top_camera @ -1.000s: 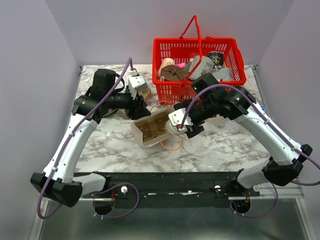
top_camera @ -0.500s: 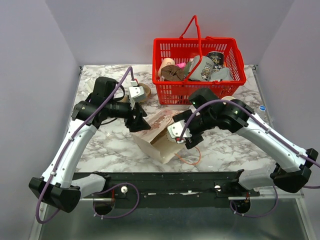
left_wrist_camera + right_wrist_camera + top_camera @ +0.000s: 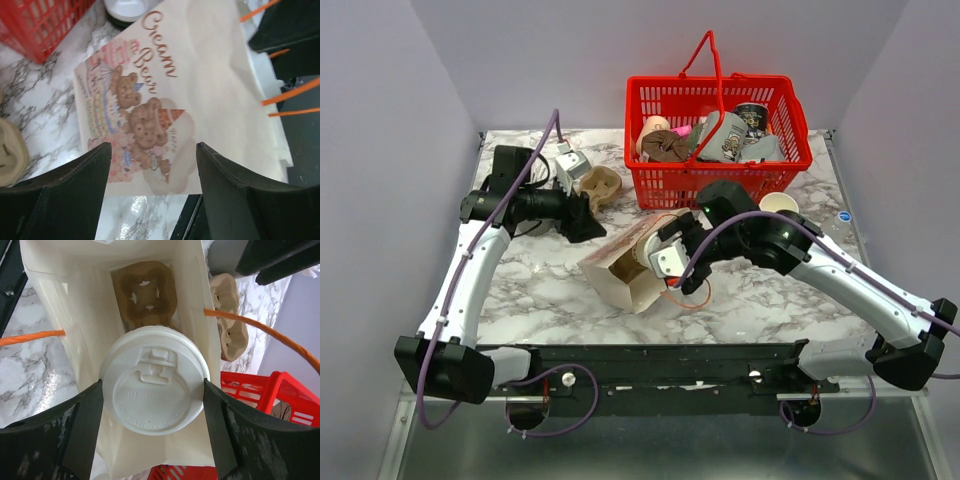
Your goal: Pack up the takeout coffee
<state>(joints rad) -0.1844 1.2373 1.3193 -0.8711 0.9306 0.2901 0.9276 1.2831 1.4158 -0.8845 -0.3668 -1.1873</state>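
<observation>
White-lidded takeout coffee (image 3: 155,400) sits mid-frame in the right wrist view, at the paper bag (image 3: 60,305) mouth, and my right gripper (image 3: 152,390) clamps it. My left gripper (image 3: 154,150) hangs released over the bag's printed side.

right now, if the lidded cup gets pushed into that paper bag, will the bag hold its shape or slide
Likely to slide: the paper bag lies on its side on the smooth marble table, and the left gripper hangs open above it, pinning nothing. Probably floppy too, its thin walls look wavy, though the cardboard carrier inside may stiffen the bottom.
</observation>
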